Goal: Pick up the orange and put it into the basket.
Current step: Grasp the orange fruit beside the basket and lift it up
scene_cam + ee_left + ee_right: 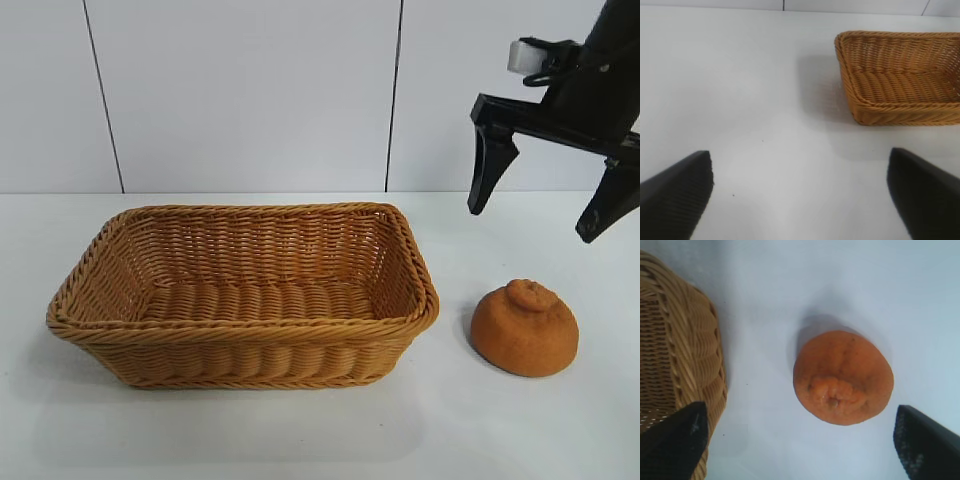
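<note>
The orange (524,328), a dull-orange dome with a knobbly bump on top, sits on the white table just right of the basket (90,268). The basket is a tan woven wicker rectangle and holds nothing. My right gripper (535,222) hangs open above the orange, a little behind it, with nothing between its fingers. In the right wrist view the orange (842,376) lies between and beyond the two black fingertips, with the basket (675,345) beside one of them. My left gripper (800,187) is open over bare table, with the basket (900,75) farther off.
A white panelled wall (250,90) closes off the back of the table. Bare white tabletop (300,430) runs in front of the basket and the orange.
</note>
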Available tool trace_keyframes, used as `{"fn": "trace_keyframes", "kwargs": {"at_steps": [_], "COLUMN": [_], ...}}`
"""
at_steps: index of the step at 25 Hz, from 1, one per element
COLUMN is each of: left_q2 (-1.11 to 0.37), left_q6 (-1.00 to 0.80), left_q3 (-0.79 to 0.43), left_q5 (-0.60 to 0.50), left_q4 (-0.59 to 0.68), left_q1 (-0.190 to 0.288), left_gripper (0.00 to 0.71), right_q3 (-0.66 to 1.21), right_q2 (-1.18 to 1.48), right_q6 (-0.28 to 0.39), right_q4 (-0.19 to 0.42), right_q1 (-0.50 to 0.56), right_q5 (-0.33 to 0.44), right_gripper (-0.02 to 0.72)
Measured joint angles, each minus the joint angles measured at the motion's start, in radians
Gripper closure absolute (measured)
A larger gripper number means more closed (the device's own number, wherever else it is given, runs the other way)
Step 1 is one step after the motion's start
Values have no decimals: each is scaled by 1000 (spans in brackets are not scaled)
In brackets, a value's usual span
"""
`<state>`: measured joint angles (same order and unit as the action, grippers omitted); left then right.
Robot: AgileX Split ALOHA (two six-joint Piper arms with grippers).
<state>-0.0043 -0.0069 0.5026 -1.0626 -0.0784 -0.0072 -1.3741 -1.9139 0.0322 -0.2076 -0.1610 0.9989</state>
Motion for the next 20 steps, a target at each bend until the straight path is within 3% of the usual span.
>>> {"fn": "trace_keyframes", "kwargs": {"at_steps": [11,13,16,20], "left_q2": [0,0,0,0], "left_q6": [0,0,0,0], "left_q3": [0,0,0,0], "left_q5": [0,0,0,0], "left_q4": [0,0,0,0], "left_q1": [0,0,0,0], "left_gripper": [37,37,37,37], "right_q3": [0,0,-2,-2], "right_q2": [-206,-219,-222,-213], "right_q6": [0,0,1,1], "right_q4": [10,16,21,22], "right_q1": [0,0,0,0], "right_q5": [-9,-9,-5,18], "right_gripper": [10,36,219,582]}}
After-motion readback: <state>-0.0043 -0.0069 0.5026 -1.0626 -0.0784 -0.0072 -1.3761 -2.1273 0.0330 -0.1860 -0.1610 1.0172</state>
